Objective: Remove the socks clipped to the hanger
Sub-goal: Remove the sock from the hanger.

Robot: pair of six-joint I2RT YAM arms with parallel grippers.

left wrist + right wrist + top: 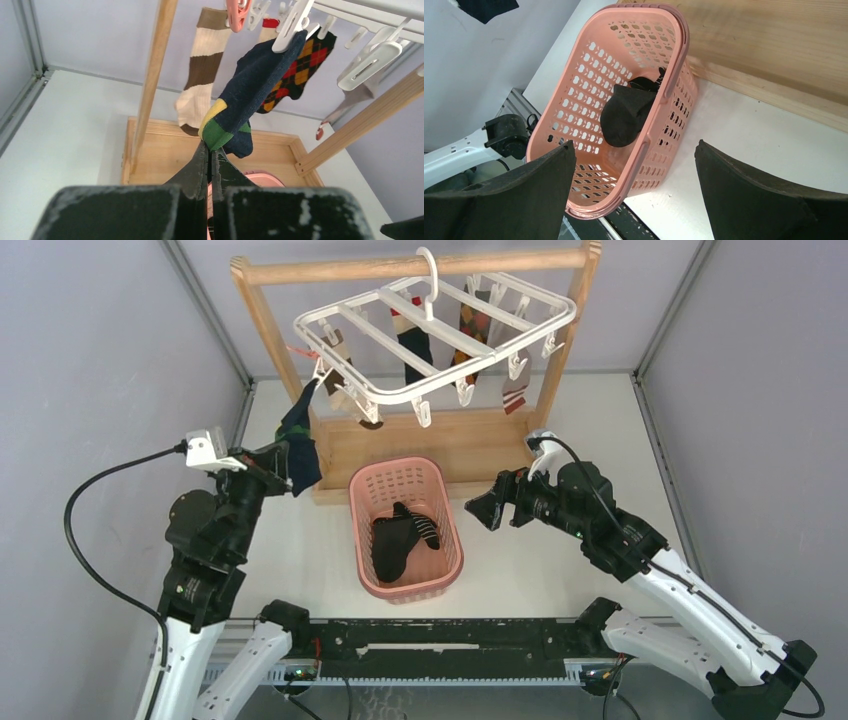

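Worktop (600, 430) is boxed in by grey wall panels (90, 360) on the left, right and rear. The wooden rack (400, 267) stands across the rear. Its base board is just behind the pink basket (452, 540), which sits mid-worktop with its long axis front to back.

Open room: a wide bare strip runs from the right of the basket out to the right panel. The strip on the left is narrower, and the left arm sits close to the panel there.

Hanger (432, 308) is hooked over the rack's top bar, long side running along the bar.

Navy sock (250, 85) has a yellow and green patch partway along it.
- Upper end: pinched in a white clip (287, 32) at the hanger's left corner.
- Partway down: clamped in the left gripper (210, 155), fingers pressed together on the fabric.
- Long axis: slants from the clip down toward the left arm, off vertical, with the fabric drawn straight.

The other clipped socks hang straight down, long axes vertical.
- Banded sock (202, 65), brown and cream, hangs on the left side.
- Argyle sock (300, 65), red and yellow, hangs behind the navy one.
- Grey sock (515, 390) hangs toward the right end, red-white band lowest.

Right gripper (634, 150) has its jaws spread wide with nothing between them. It hovers over bare worktop just right of the basket, nose toward it, well apart from the hanger.

A black sock (626, 115) and a striped sock (427, 530) lie on the basket floor, touching.
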